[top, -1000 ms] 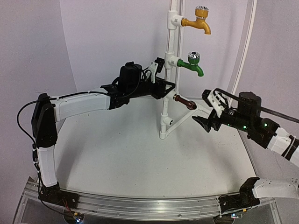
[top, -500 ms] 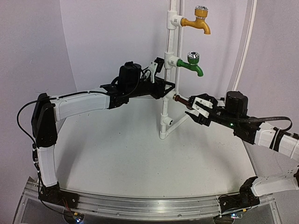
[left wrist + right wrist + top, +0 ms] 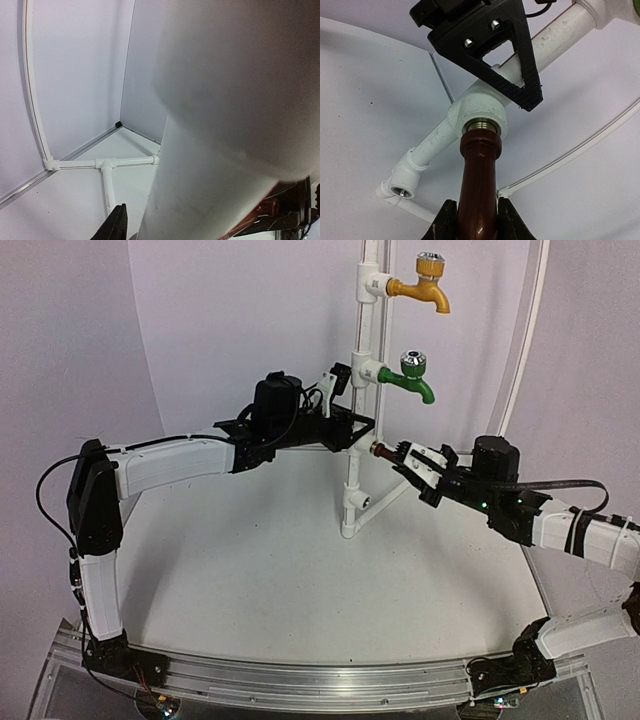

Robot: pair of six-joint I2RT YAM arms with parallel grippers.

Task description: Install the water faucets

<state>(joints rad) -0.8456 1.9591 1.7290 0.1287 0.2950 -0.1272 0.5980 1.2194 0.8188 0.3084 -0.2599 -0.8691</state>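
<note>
Seeing the dark brown faucet (image 3: 480,165) clamped between our right end effector's (image 3: 472,222) fingers (image 3: 445,220), we find its end in the white pipe stand's (image 3: 365,300) socket (image 3: 479,112), with our left end effector (image 3: 350,426) gripping the stand's upright.

From the left wrist, the white pipe stand (image 3: 225,100) was a close blur filling most of the view — it hid all of the left tool (image 3: 350,428) but one dark fingertip (image 3: 117,226). The dark brown faucet (image 3: 479,165) ran off the right wrist view's bottom edge, spout and cap unseen.
</note>
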